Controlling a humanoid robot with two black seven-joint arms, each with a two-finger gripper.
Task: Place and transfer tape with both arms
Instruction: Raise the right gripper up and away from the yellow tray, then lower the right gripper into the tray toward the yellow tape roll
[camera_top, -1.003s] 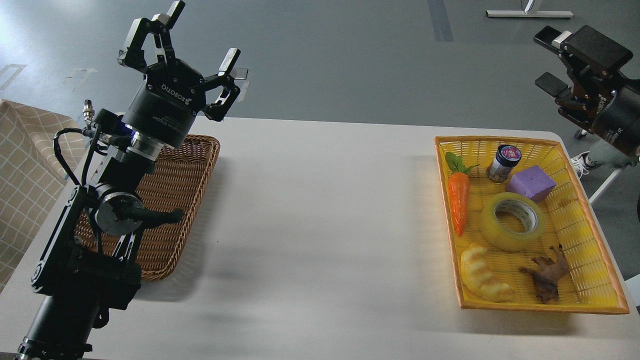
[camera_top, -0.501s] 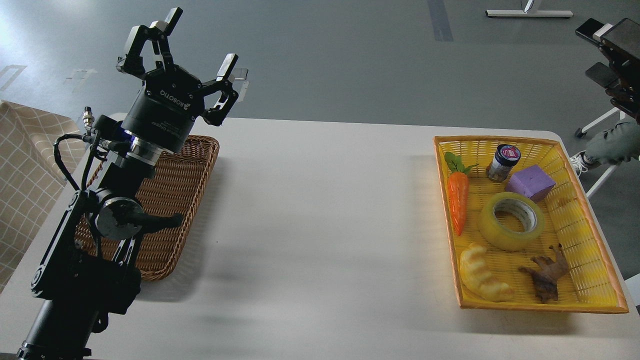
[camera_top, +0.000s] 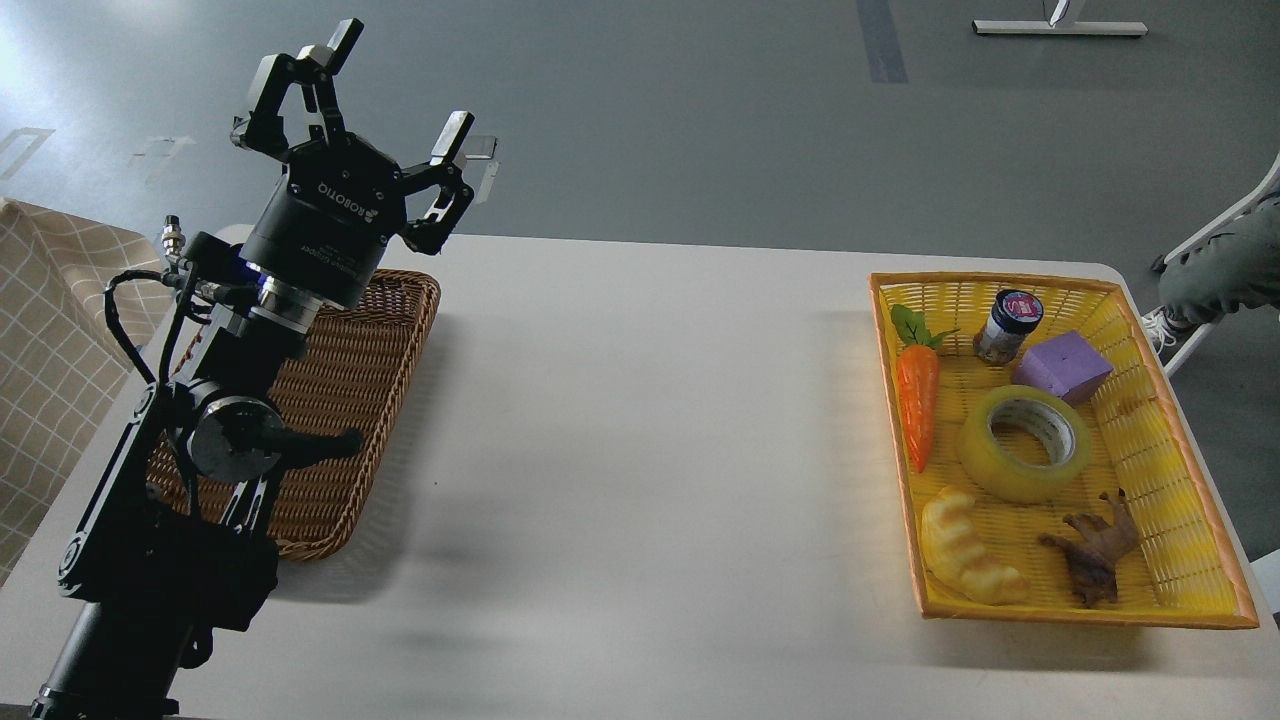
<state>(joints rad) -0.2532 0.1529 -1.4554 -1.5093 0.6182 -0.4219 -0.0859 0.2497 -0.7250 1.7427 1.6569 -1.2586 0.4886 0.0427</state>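
Observation:
The tape (camera_top: 1024, 442), a yellow translucent roll with a grey-white core, lies flat in the middle of the yellow basket (camera_top: 1215, 520) at the right of the table. My left gripper (camera_top: 385, 95) is open and empty, raised high above the far end of the brown wicker tray (camera_top: 345, 400) on the left. It is far from the tape. My right arm and its gripper are out of view.
In the yellow basket lie a toy carrot (camera_top: 916, 402), a small jar (camera_top: 1006, 326), a purple block (camera_top: 1062, 366), a bread-shaped toy (camera_top: 962, 546) and a brown animal figure (camera_top: 1092, 552). A checked cloth (camera_top: 45, 330) hangs at the left. The white table (camera_top: 640, 450) spans between the baskets.
My right gripper has moved up and to the right and left the view. My left gripper has sunk slightly and stays open.

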